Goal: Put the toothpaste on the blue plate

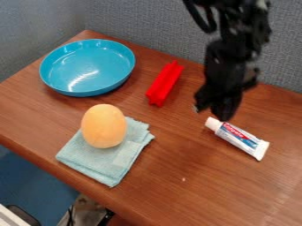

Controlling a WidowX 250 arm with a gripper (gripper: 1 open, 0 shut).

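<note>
The toothpaste (239,137), a small white tube with red and blue print, lies flat on the wooden table at the right, cap end toward the arm. My gripper (215,108) hangs blurred just above and behind the cap end, shut, with nothing visibly held. The blue plate (87,68) sits empty at the table's far left, well away from the gripper.
A red bar (164,82) lies between the plate and the arm. An orange, egg-shaped object (102,125) rests on a pale teal folded cloth (109,151) near the front edge. The table's front edge runs diagonally below the cloth.
</note>
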